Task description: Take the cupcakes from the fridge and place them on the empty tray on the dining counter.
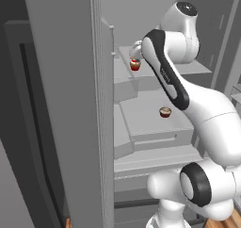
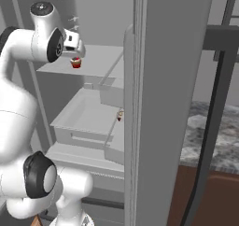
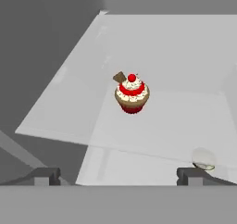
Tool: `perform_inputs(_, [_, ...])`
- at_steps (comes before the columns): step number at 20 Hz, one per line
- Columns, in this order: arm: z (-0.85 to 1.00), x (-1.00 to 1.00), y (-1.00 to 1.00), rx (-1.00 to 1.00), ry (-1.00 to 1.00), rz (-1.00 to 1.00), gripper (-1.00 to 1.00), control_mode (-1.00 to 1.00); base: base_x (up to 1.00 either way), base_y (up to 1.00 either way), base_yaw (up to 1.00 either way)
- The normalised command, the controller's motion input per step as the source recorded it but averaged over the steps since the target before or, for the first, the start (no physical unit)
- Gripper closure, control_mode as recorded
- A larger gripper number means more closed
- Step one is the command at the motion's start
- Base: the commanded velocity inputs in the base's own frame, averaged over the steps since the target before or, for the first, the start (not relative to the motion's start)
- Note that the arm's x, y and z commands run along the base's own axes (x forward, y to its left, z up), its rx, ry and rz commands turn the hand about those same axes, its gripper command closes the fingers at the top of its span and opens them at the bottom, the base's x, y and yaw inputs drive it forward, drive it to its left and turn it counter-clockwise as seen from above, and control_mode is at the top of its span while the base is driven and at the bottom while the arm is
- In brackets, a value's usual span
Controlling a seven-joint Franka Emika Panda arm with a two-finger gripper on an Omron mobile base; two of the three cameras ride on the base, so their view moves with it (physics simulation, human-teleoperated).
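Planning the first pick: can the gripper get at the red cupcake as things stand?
Probably yes: the fridge doors stand open, the gripper is open, and the red cupcake sits alone on its shelf straight ahead.

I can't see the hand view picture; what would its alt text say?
A red-topped cupcake sits alone on a pale grey fridge shelf, straight ahead of the open gripper. Its two dark fingertips rise at the bottom, well apart and short of the cupcake.

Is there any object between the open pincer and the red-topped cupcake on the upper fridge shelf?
Nothing visible stands between them. In the hand view the red-topped cupcake sits alone on the pale upper shelf, straight ahead of the open pincer. The tan cupcake is on a lower shelf, out of the way.
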Motion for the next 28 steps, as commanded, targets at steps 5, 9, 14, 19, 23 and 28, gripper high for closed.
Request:
perform_inputs(5, [-0.08, 0.34, 0.00, 0.00, 0.00, 0.00, -1.00, -1.00, 0.00, 0.00, 0.00])
perform_inputs(9, [-0.14, 0.25, 0.00, 0.00, 0.00, 0.00, -1.00, -1.00, 0.00, 0.00, 0.00])
perform_inputs(14, [-0.16, 0.26, 0.00, 0.00, 0.00, 0.00, -1.00, -1.00, 0.00, 0.00, 0.00])
perform_inputs(19, [-0.11, 0.34, 0.04, 0.00, 0.00, 0.00, -1.00, -1.00, 0.00, 0.00, 0.00])
perform_inputs(23, [-0.21, 0.55, 0.06, 0.00, 0.00, 0.00, -1.00, -1.00, 0.00, 0.00, 0.00])
perform_inputs(28, [-0.08, 0.42, 0.01, 0.00, 0.00, 0.00, -1.00, -1.00, 0.00, 0.00, 0.00])
